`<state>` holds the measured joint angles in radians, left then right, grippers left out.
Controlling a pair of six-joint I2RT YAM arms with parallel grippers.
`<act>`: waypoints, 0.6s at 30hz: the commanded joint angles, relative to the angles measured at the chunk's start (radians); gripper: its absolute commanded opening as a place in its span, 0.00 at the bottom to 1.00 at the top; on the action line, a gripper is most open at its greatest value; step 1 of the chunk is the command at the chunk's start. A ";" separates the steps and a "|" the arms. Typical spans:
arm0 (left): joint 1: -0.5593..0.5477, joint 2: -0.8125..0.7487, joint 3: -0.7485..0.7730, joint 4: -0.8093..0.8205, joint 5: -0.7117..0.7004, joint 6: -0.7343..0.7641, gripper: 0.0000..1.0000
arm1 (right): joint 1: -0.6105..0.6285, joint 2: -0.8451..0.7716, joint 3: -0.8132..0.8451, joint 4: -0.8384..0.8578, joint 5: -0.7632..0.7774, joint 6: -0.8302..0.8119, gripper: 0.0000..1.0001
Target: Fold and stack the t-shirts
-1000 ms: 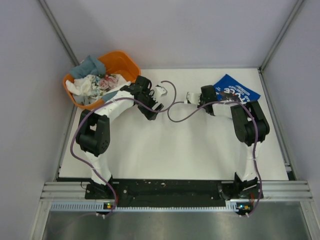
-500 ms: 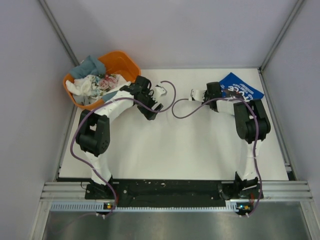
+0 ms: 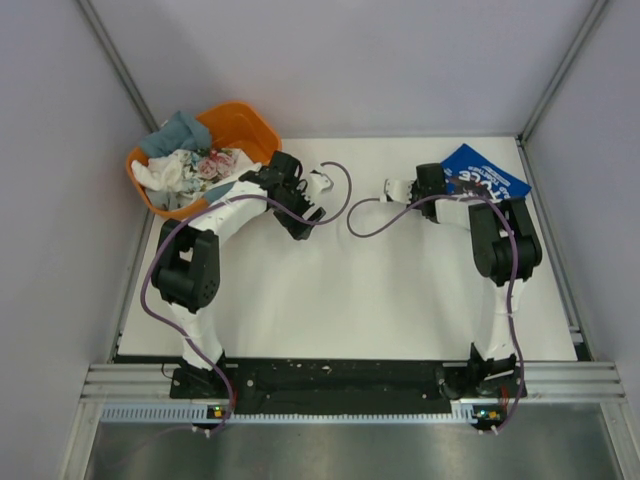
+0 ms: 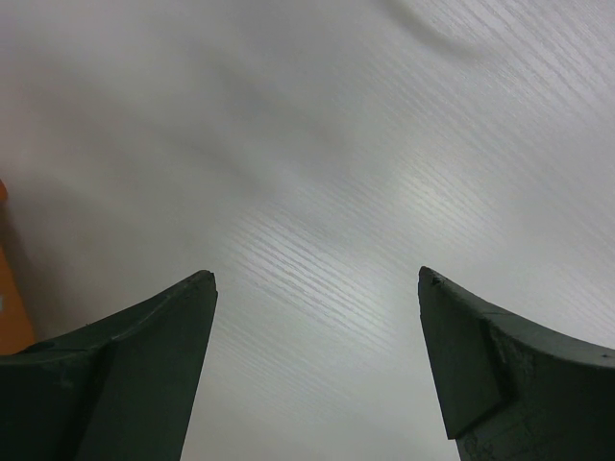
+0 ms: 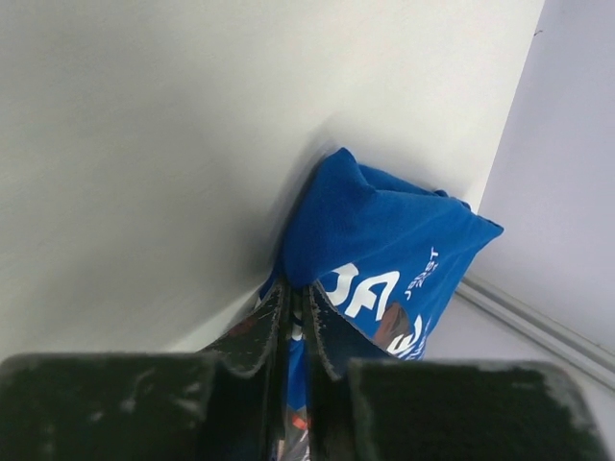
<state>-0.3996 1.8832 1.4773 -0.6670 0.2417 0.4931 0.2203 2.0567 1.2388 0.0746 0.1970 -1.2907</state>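
Blue t-shirt (image 3: 480, 177): folded, lettering up, at the table's (image 3: 380, 290) far right corner.
Right gripper (image 5: 300, 293): jaws shut, tips at the shirt's near edge (we cannot tell whether any cloth is nipped).
Left gripper (image 4: 317, 279): jaws wide, holding nothing, over bare table.
Other t-shirts (image 3: 190, 165): heaped in the orange tub (image 3: 250, 125), far left corner.
Step in hand: we judge it to be settling the blue shirt; keep the tips low and draw off straight, so the folds stay closed.
Views: only the right wrist shows tips meeting cloth; only the overhead shows the tub's heap.
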 commanded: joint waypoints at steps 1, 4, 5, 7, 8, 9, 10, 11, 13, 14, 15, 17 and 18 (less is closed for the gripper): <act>0.005 -0.002 0.029 -0.002 0.001 0.007 0.89 | 0.001 -0.012 -0.002 0.068 -0.016 0.027 0.19; 0.004 -0.006 0.028 -0.002 0.005 0.007 0.89 | 0.002 -0.050 -0.001 0.051 -0.030 0.074 0.53; 0.004 -0.006 0.028 -0.003 0.005 0.007 0.89 | 0.004 -0.072 -0.002 0.047 -0.036 0.088 0.56; 0.004 -0.007 0.026 -0.002 0.010 0.007 0.89 | 0.014 -0.108 -0.016 0.051 -0.034 0.105 0.58; 0.004 -0.009 0.025 0.000 0.013 0.007 0.89 | 0.020 -0.124 -0.028 0.054 -0.033 0.110 0.58; 0.004 -0.009 0.023 -0.002 0.016 0.007 0.89 | 0.030 -0.144 -0.039 0.056 -0.027 0.110 0.59; 0.005 -0.012 0.020 -0.002 0.018 0.006 0.89 | 0.043 -0.161 -0.056 0.060 -0.019 0.110 0.59; 0.005 -0.010 0.018 -0.002 0.021 0.007 0.89 | 0.060 -0.182 -0.070 0.070 -0.015 0.111 0.60; 0.004 -0.016 0.017 -0.005 0.024 0.005 0.89 | 0.096 -0.230 -0.102 0.092 0.001 0.137 0.64; 0.005 -0.022 0.014 -0.005 0.025 0.007 0.89 | 0.117 -0.260 -0.117 0.105 0.004 0.163 0.64; 0.004 -0.030 0.011 -0.006 0.027 0.007 0.89 | 0.141 -0.294 -0.134 0.112 -0.004 0.203 0.64; 0.004 -0.051 -0.005 -0.006 0.031 0.009 0.89 | 0.159 -0.377 -0.156 0.102 -0.043 0.313 0.98; 0.004 -0.067 -0.017 -0.005 0.034 0.015 0.90 | 0.160 -0.424 -0.166 0.087 -0.103 0.391 0.99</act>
<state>-0.3996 1.8828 1.4773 -0.6674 0.2474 0.4934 0.3374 1.8191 1.0966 0.1268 0.1940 -1.1213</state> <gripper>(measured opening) 0.895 0.901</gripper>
